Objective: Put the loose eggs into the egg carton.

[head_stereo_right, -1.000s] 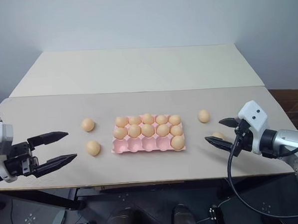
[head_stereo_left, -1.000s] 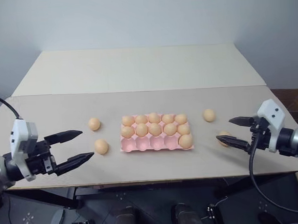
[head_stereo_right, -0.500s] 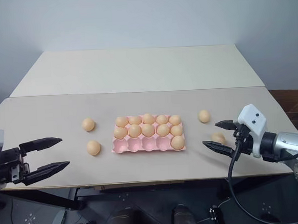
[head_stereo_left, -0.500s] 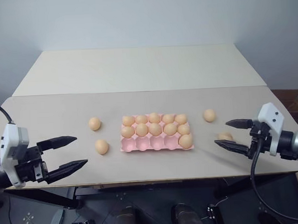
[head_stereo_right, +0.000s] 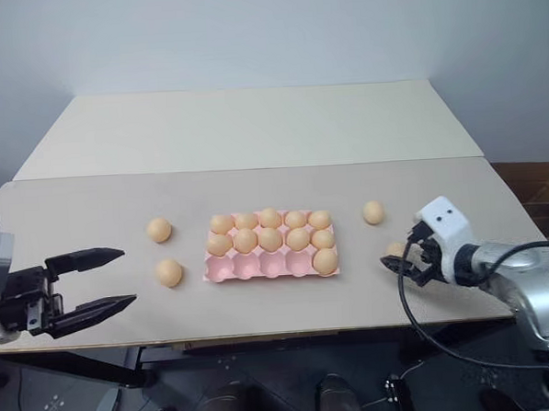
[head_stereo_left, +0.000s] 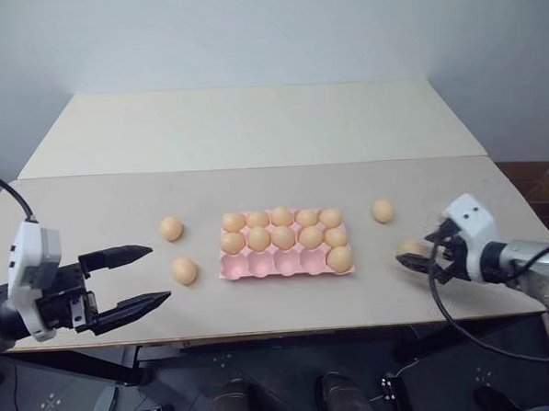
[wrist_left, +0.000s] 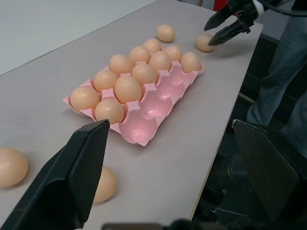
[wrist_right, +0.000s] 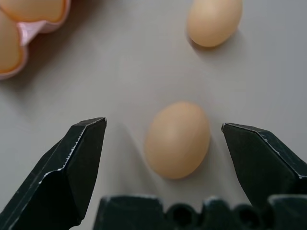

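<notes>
Now one loose egg (wrist_right: 178, 139) lies between the open right gripper's (wrist_right: 163, 139) fingers

One pink egg carton (head_stereo_left: 287, 264) holds eleven eggs (head_stereo_left: 283, 237); four of its fifteen cups are bare. Four loose eggs (head_stereo_left: 184, 270) lie on the table (head_stereo_left: 252, 133).

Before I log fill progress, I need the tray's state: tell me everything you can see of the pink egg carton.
The egg carton is a flat pink moulded tray, lidless and plastic-looking, with three rows of five round cups. It lies flat on the table, near the front edge. The two far rows are full of tan eggs; the near row holds one egg at its right end, leaving four empty cups. Neither gripper touches it.
</notes>
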